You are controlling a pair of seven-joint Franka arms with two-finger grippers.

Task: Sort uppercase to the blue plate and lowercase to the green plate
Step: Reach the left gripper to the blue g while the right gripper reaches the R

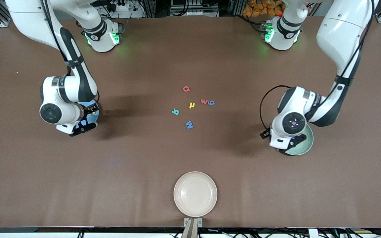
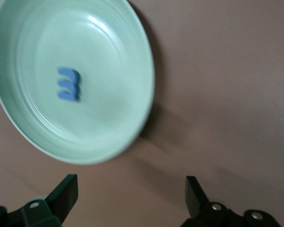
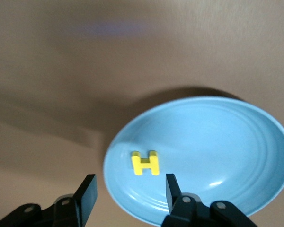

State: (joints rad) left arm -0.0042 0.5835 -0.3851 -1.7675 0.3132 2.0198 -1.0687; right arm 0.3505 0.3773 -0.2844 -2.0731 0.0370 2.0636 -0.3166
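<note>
My right gripper hangs part-open over the blue plate, the yellow H lying flat inside. Six letters wait mid-table; the red Q looks a fair next pick. My left gripper, wide, empty, hovers by the green plate, whose blue letter lies flat, prongs probably toward the rim.

The H is seen lying in the blue plate just ahead of the right gripper's fingers, and the E-like letter in the green plate, well ahead of the left gripper's fingers.
</note>
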